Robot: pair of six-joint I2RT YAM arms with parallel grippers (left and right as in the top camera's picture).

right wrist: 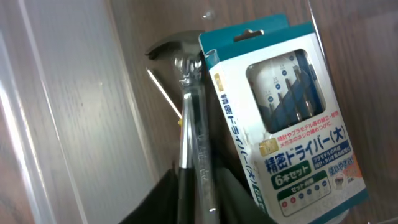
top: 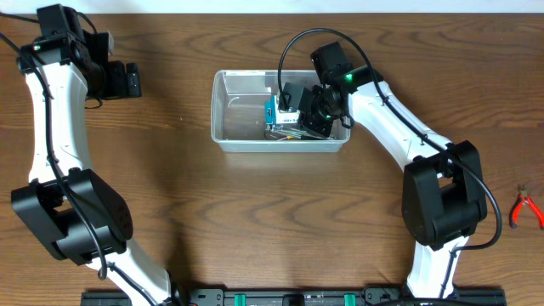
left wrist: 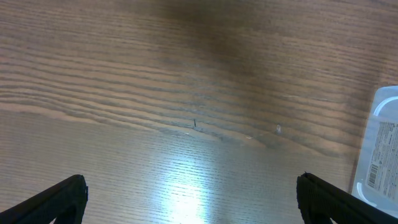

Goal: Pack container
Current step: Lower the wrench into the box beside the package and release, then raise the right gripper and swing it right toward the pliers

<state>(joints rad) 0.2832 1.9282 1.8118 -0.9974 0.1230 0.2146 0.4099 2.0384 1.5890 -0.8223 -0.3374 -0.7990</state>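
Screwdriver box (right wrist: 286, 118), metal tool (right wrist: 189, 106) in container (top: 218, 110)

Container (top: 223, 115) sat mid-table, nearer the far edge than the near one. In its right half lay a boxed screwdriver set (right wrist: 292, 118). A metal tool (right wrist: 189, 106) lay alongside it, touching the box's edge. Right gripper (top: 308, 119) was down inside the container, over both. Left gripper (top: 129, 81) hung near the far left corner, well apart from the container. Pliers (top: 526, 208) lay at the right edge.
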